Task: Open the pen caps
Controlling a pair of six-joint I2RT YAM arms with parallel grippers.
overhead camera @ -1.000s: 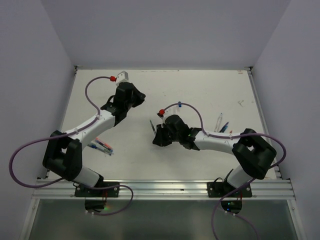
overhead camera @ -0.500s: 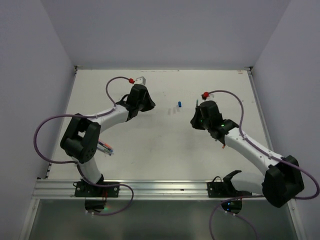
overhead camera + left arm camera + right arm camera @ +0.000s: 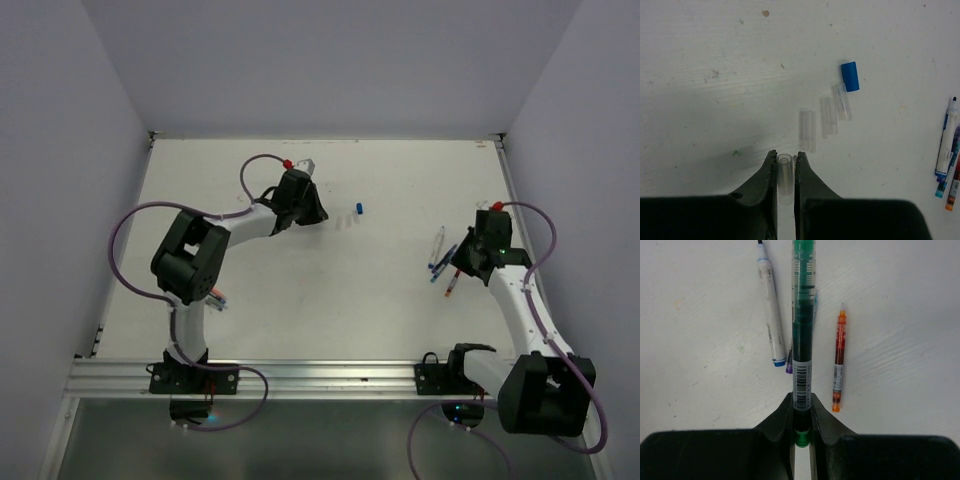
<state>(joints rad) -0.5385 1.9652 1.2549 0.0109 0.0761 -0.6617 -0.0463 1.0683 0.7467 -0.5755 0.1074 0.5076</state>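
My left gripper (image 3: 785, 159) is shut on a clear pen cap (image 3: 785, 172), just above the table and near a row of caps. That row holds three clear caps (image 3: 807, 130) and a blue cap (image 3: 850, 76); the blue cap shows in the top view (image 3: 360, 208) right of my left gripper (image 3: 318, 212). My right gripper (image 3: 801, 402) is shut on a green pen (image 3: 802, 330) with no cap on its far end. It holds the pen over the loose pens at the right of the table (image 3: 445, 258).
An orange pen (image 3: 839, 360), a white-and-blue pen (image 3: 768, 305) and a purple pen tip (image 3: 789, 369) lie under my right gripper. More pens (image 3: 215, 297) lie by the left arm's base. Pens show at the right edge of the left wrist view (image 3: 946, 145).
My right arm swung away from the table's middle. My left gripper moved right to the row of caps with a clear cap. My right gripper carried the green pen to the pens at the right.
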